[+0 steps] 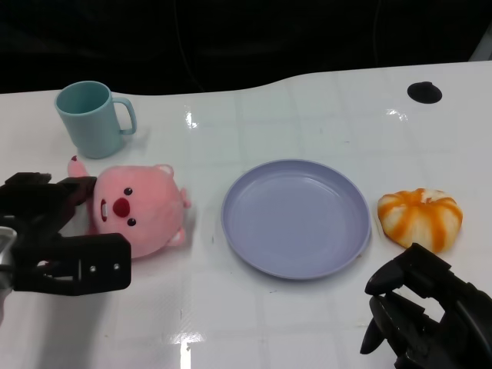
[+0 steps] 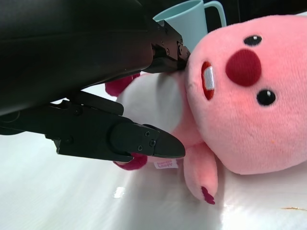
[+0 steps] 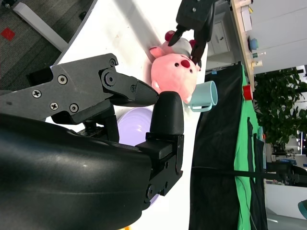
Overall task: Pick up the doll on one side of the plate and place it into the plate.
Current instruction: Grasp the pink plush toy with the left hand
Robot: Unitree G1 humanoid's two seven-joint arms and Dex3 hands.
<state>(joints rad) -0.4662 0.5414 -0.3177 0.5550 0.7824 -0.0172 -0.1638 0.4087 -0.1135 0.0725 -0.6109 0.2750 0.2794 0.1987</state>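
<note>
Your left hand (image 1: 58, 238), fingers apart around the pink doll (image 1: 138, 207) at the frame's left, hasn't clearly gripped it yet, the plate (image 1: 296, 217) at centre lies bare, and your right hand (image 1: 427, 311) idles half-curled, holding nothing.

left hand (image 1: 54, 234) low with fingers spread apart, right hand (image 1: 427, 319) raised, fingers loosely curled.

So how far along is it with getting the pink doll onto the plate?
Early. Nothing is placed: the plate is bare. In hand: the left hand is around the pink doll, which lies on the table, not plainly gripped. Left: grip, lift, set it in the plate. The right hand holds nothing.
</note>
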